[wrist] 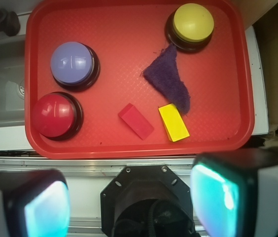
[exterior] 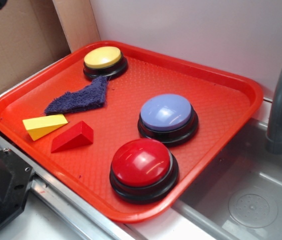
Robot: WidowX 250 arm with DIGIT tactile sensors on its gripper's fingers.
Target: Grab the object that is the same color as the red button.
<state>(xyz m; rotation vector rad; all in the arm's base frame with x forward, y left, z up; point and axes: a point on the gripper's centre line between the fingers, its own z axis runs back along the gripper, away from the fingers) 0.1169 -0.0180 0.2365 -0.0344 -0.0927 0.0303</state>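
Gripper (wrist: 131,197) pads fill the wrist frame's bottom, spread wide, empty; steer them to straddle the wedge (wrist: 136,121) at lower centre, avoiding the yellow block (wrist: 173,122) just right

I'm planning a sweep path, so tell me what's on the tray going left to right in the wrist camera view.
red button → lavender-blue button → red wedge block → purple cloth and yellow wedge, which share about the same span → yellow button.
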